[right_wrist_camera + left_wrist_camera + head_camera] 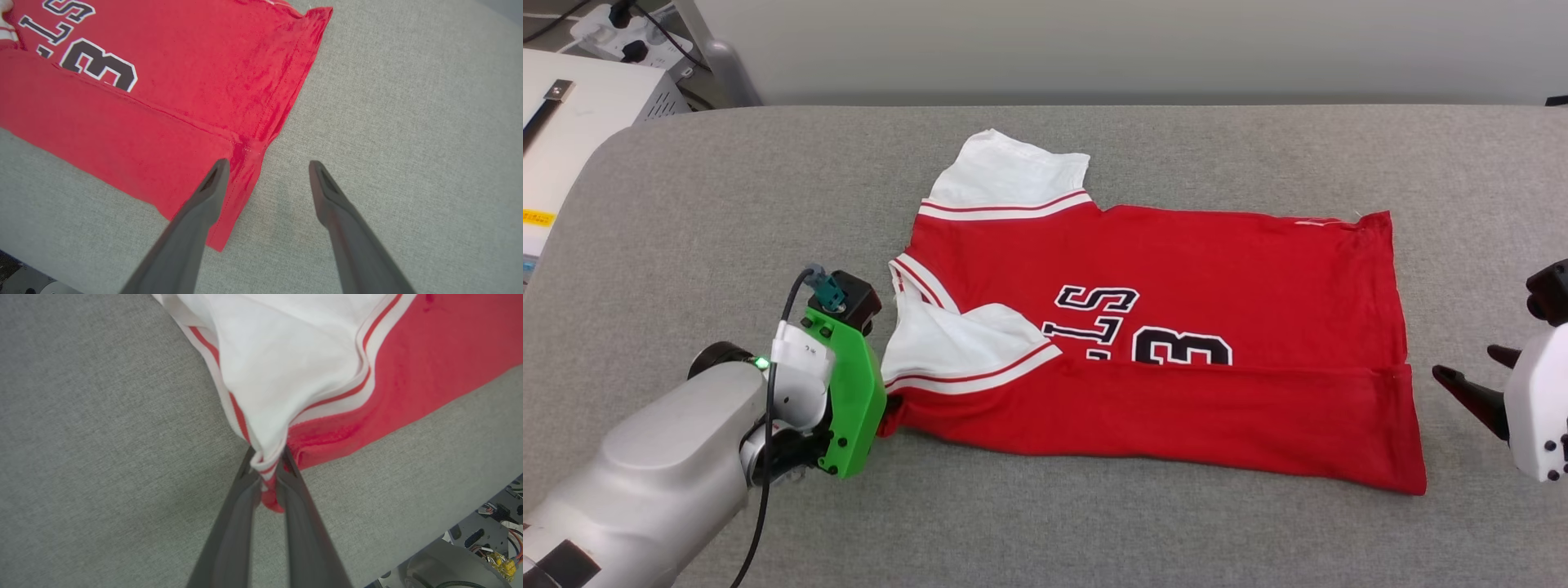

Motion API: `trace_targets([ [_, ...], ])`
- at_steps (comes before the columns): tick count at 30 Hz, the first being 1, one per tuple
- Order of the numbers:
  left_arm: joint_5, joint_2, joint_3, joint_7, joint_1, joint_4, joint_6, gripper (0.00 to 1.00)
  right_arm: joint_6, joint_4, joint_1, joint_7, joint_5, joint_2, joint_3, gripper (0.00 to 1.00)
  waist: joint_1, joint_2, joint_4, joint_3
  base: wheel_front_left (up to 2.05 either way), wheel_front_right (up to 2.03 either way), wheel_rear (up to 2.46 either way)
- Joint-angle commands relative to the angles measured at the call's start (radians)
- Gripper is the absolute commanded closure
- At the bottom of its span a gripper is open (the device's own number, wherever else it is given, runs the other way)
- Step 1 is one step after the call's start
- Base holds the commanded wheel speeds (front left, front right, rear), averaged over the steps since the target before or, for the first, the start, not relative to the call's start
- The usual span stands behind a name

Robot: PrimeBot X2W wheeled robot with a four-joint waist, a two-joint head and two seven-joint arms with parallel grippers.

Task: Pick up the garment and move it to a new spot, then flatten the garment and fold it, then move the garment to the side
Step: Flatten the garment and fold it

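Head view: garment [1160, 327], red jersey with white, stripe-trimmed sleeves, flat mid-desk [1094, 531]; near edge folded over, hiding part of the lettering and "23"; right fingers [1470, 396] partly cut off.
Left wrist view: left fingers [229, 531] pinched on sleeve corner.
Right wrist view: right fingers wide apart, empty, at right hem.

The garment [1160, 269] is soft, matt knit cloth, its white sleeve pinched between the left gripper's [267, 457] smooth, dull dark plastic fingers [235, 531]. Beneath both grippers the table cover [727, 204] is coarse grey woven fabric, matt and slightly fuzzy. Behind the left gripper's fingers sits a glossy green plastic bracket [858, 392] on a satin silver-grey forearm [662, 465]; the right gripper's [268, 163] fingers have the same dull finish.
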Motion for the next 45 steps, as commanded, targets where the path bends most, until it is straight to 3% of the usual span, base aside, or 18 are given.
trace_targets([
  [1,0.002,0.011,0.002,-0.008,-0.01,-0.009,-0.003,1.0,-0.001,-0.005,-0.009,0.048,0.026,0.0,0.003,0.0,0.0,0.0,0.001,0.001,0.0,0.0,0.0],
  [8,0.007,0.006,0.003,-0.021,-0.015,-0.034,-0.002,1.0,-0.001,0.04,0.03,0.143,0.063,0.046,-0.005,0.0,0.0,0.0,0.019,0.024,0.0,0.0,0.0],
  [22,-0.013,-0.008,0.017,-0.062,0.009,-0.021,0.001,1.0,-0.001,0.258,0.084,0.083,0.077,0.157,0.054,0.0,0.0,0.0,0.045,0.065,0.0,0.0,0.0],
  [24,-0.02,-0.008,0.019,-0.073,0.026,-0.016,0.002,1.0,-0.001,0.268,0.087,0.061,0.085,0.16,0.067,0.6,0.0,0.0,0.044,0.06,0.0,0.0,0.0],
  [25,-0.023,-0.007,0.019,-0.079,0.036,-0.013,0.002,1.0,-0.001,0.271,0.086,0.043,0.088,0.159,0.072,1.0,0.0,0.0,0.042,0.054,0.0,0.0,0.0],
  [36,-0.031,0.048,0.017,-0.145,0.134,-0.056,0.022,1.0,-0.001,0.2,0.111,-0.098,0.128,0.097,0.083,1.0,0.0,0.0,0.023,-0.037,0.0,0.0,0.0],
  [45,-0.011,0.131,0.0,-0.163,0.215,-0.224,0.084,1.0,-0.001,0.085,0.203,-0.101,0.157,0.029,0.026,1.0,0.0,0.0,0.025,-0.081,0.0,0.0,0.0],
])
